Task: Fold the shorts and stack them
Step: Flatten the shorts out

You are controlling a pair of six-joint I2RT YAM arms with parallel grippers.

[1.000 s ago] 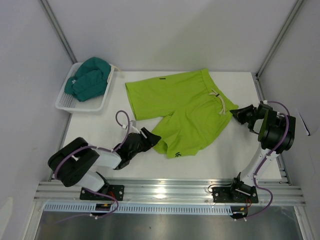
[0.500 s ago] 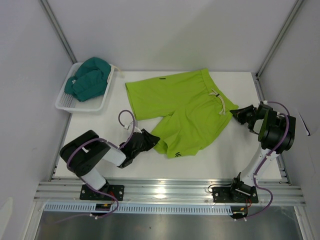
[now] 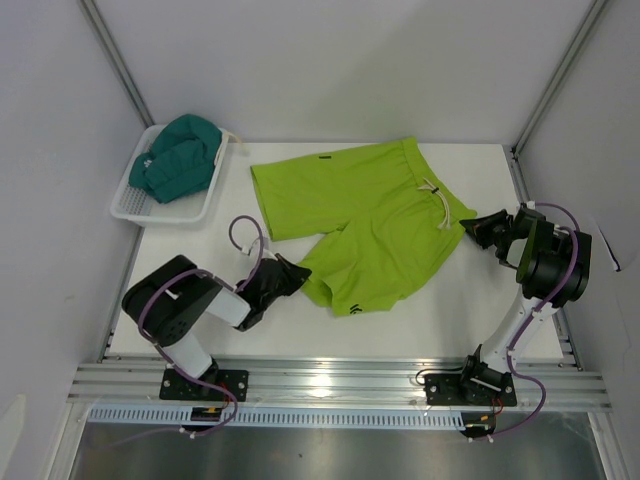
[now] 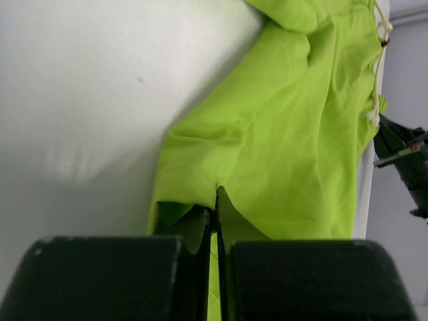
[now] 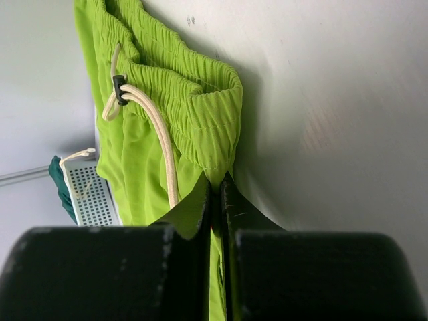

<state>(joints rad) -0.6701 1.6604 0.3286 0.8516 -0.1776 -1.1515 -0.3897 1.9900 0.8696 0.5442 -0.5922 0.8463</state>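
The lime green shorts lie spread flat on the white table, waistband to the right with a cream drawstring. My left gripper is shut on the hem of the near leg; green fabric shows pinched between its fingers. At the right side, my right gripper is shut on the waistband corner. The dark teal shorts sit bunched in the white mesh basket at the back left.
The basket stands at the table's back left corner. Metal frame posts rise at the back corners. The arm bases sit on the rail along the near edge.
My left gripper has closed on the hem of the near leg of the lime green shorts. The left arm's elbow has shifted slightly right. The right arm has not moved.
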